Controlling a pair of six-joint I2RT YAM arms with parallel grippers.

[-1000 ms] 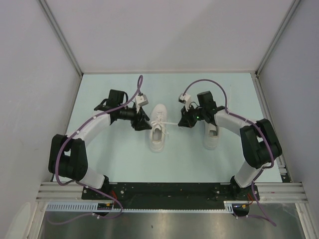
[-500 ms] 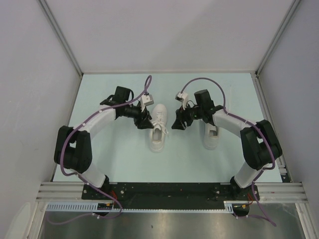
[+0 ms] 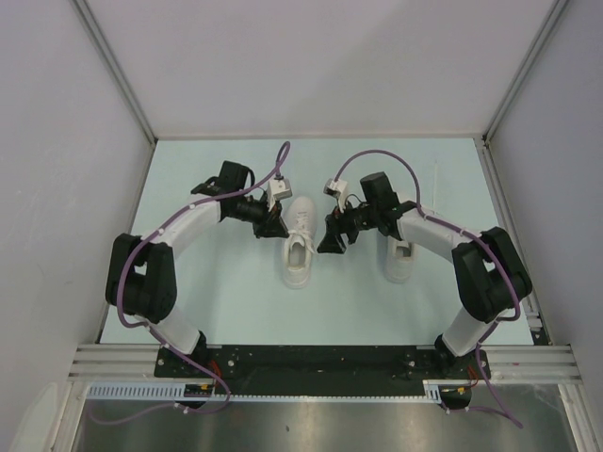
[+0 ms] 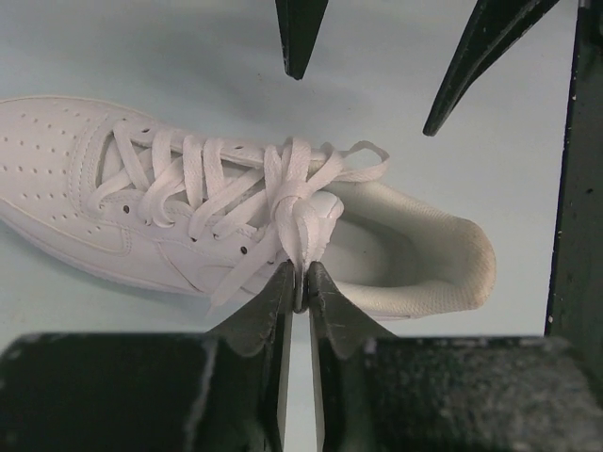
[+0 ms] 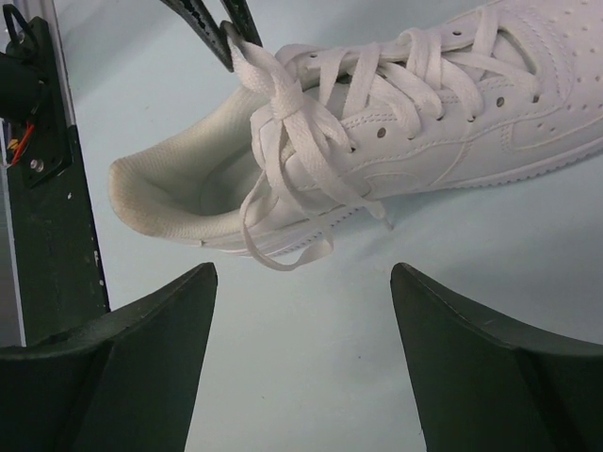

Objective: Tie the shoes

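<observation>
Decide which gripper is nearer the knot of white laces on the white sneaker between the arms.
Left. The left gripper pinches a white lace beside the knot; the right gripper hangs open on the opposite side of the white sneaker, apart from it.

Two shoes, both white: the middle shoe (image 3: 298,250) and the right shoe (image 3: 399,266). One lace (image 4: 300,212) can be counted, on the middle shoe; the other shoe's is hidden. Two arms, the left arm (image 3: 184,231) and the right arm (image 3: 438,231). Two hands, one per arm: the left hand (image 3: 273,226) and the right hand (image 3: 330,243). Each hand has two fingers (image 5: 141,348), four altogether. Two purple cables (image 3: 386,156), one along each arm. One worktop (image 3: 226,292).
</observation>
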